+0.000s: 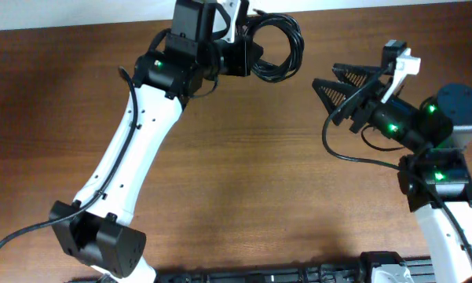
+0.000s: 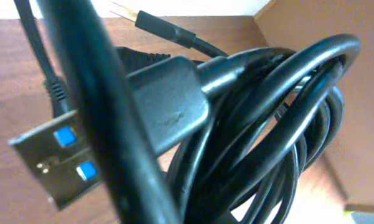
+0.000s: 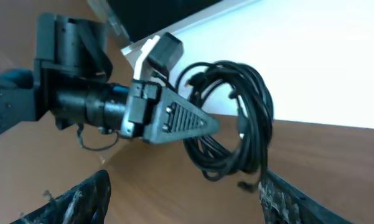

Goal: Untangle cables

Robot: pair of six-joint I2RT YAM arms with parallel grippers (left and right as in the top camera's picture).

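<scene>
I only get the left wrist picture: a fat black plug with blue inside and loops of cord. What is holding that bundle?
Observer: The left gripper has the cables pinched, and they hang from it as one coil.
Visitor: Where on the table is that?
Observer: At the far edge of the table, as seen from overhead.
Visitor: And the other arm?
Observer: The right gripper is open and empty. It points toward the coil without touching it.
</scene>
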